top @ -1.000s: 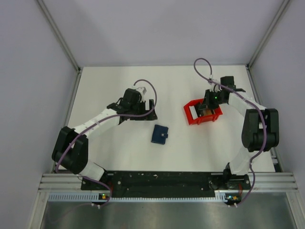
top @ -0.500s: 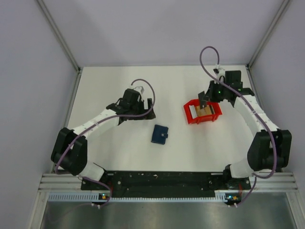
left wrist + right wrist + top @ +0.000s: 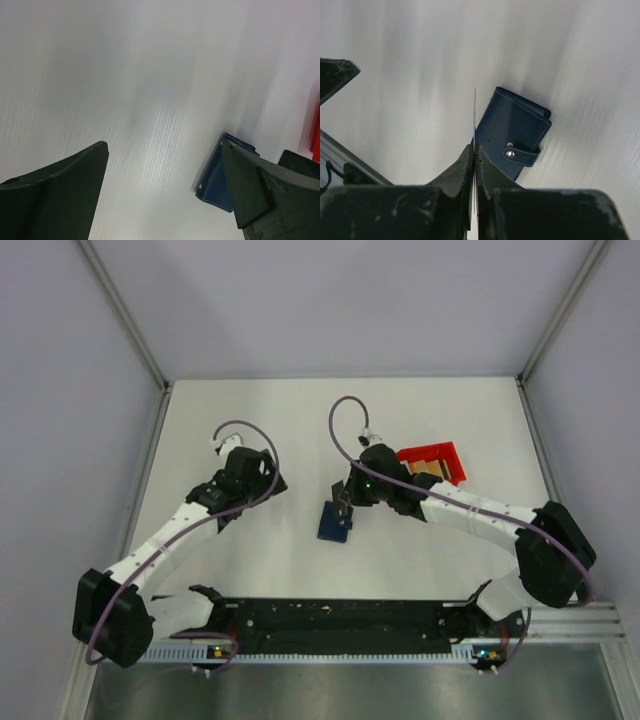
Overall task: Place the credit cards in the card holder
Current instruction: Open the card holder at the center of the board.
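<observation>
The dark navy card holder (image 3: 334,524) lies closed and snapped on the white table; it also shows in the right wrist view (image 3: 512,134) and the left wrist view (image 3: 216,184). My right gripper (image 3: 344,502) hovers just over its far edge, shut (image 3: 474,146) on a thin credit card (image 3: 474,112) seen edge-on, sticking out past the fingertips. My left gripper (image 3: 268,482) is open and empty (image 3: 164,145), to the left of the holder and apart from it. More tan cards (image 3: 428,473) lie in the red bin.
The red plastic bin (image 3: 440,453) sits behind my right forearm at the back right; its edge shows in the left wrist view (image 3: 316,135). Grey walls close in the table on three sides. The arm bases and a black rail run along the near edge.
My right arm has swung left from the red bin to over the card holder, carrying a card. The bin has stayed where it was. My left arm has drawn back to the left.
</observation>
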Controlling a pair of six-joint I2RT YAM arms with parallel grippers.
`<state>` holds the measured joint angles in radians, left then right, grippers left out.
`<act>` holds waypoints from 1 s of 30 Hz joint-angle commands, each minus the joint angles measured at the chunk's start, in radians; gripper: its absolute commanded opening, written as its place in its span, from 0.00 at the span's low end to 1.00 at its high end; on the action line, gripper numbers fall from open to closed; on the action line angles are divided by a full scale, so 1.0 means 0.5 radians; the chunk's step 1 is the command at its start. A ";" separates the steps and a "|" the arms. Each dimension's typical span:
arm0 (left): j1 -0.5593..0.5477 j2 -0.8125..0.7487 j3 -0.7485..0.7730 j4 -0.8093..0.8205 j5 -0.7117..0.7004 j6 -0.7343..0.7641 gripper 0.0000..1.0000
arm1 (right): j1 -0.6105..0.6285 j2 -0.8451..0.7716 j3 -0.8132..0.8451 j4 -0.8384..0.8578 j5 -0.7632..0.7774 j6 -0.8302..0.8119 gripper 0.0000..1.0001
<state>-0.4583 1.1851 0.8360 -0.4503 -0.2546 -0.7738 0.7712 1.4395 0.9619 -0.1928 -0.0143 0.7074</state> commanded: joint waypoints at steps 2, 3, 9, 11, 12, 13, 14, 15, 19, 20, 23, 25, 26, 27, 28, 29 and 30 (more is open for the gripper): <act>0.005 -0.219 -0.129 0.005 -0.135 -0.128 0.98 | 0.096 0.183 0.061 0.208 0.292 0.226 0.00; 0.006 -0.238 -0.141 0.005 -0.129 -0.118 0.98 | 0.105 0.219 0.064 0.208 0.299 0.220 0.00; 0.002 -0.284 -0.187 0.023 -0.126 -0.069 0.98 | 0.160 0.364 0.110 0.211 0.323 0.202 0.00; 0.002 -0.281 -0.199 0.042 -0.114 -0.069 0.98 | 0.182 0.397 0.156 0.159 0.372 0.184 0.00; 0.002 -0.278 -0.205 0.048 -0.101 -0.060 0.98 | 0.185 0.404 0.165 0.128 0.406 0.174 0.00; 0.002 -0.278 -0.209 0.054 -0.083 -0.057 0.98 | 0.194 0.407 0.178 0.073 0.436 0.156 0.00; 0.005 -0.275 -0.209 0.060 -0.071 -0.054 0.98 | 0.200 0.401 0.196 0.018 0.479 0.138 0.00; 0.002 -0.269 -0.206 0.060 -0.065 -0.045 0.98 | 0.203 0.385 0.202 -0.022 0.516 0.125 0.00; 0.002 -0.253 -0.205 0.087 -0.046 0.001 0.98 | 0.203 0.284 0.156 -0.086 0.584 0.085 0.00; 0.002 -0.253 -0.206 0.097 -0.022 0.020 0.98 | 0.206 0.263 0.141 -0.117 0.608 0.076 0.00; 0.002 -0.229 -0.221 0.161 0.073 0.075 0.98 | 0.203 0.220 0.089 -0.154 0.621 0.061 0.00; -0.001 -0.207 -0.230 0.201 0.135 0.096 0.98 | 0.206 0.201 0.049 -0.154 0.624 0.058 0.00; -0.001 -0.201 -0.239 0.219 0.156 0.103 0.98 | 0.206 0.201 0.049 -0.173 0.627 0.055 0.00; -0.001 -0.189 -0.245 0.229 0.172 0.100 0.98 | 0.206 0.189 0.058 -0.215 0.636 0.061 0.00; -0.001 -0.183 -0.255 0.244 0.193 0.109 0.98 | 0.206 0.171 0.049 -0.225 0.639 0.058 0.00; -0.001 -0.171 -0.267 0.265 0.221 0.127 0.98 | 0.206 0.146 0.031 -0.225 0.654 0.076 0.00; -0.001 -0.161 -0.273 0.281 0.239 0.139 0.97 | 0.203 0.122 0.012 -0.225 0.667 0.076 0.00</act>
<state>-0.4587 1.0878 0.7193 -0.3878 -0.1951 -0.7452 0.8616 1.5696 0.9901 -0.2752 0.2722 0.7517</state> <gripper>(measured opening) 0.980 0.006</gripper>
